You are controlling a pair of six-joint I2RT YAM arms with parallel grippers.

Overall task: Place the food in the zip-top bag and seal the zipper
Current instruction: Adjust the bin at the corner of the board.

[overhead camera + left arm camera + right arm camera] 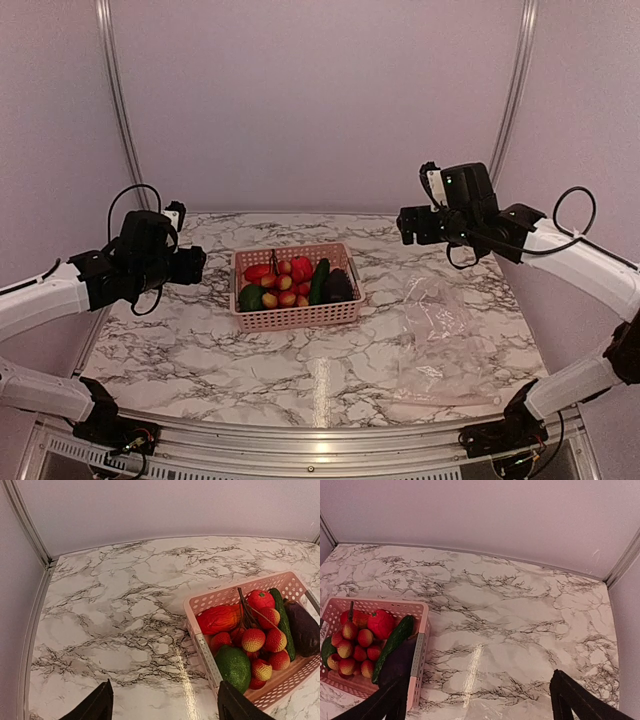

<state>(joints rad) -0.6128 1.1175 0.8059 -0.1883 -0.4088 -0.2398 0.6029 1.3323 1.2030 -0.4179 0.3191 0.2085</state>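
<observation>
Hovering with left gripper and right gripper wide and empty, I judged the flat bag, at four o'clock from the basket, might slip when pinched.

Marble-patterned table carrying a basket and a clear bag.
The white, grey-veined table bears a pink plastic basket, which sits ahead and to the right of the left gripper's spread jaws and ahead and to the left of the right gripper's spread jaws. A clear zip-top bag lies flat near the basket, below the right jaws.
</observation>
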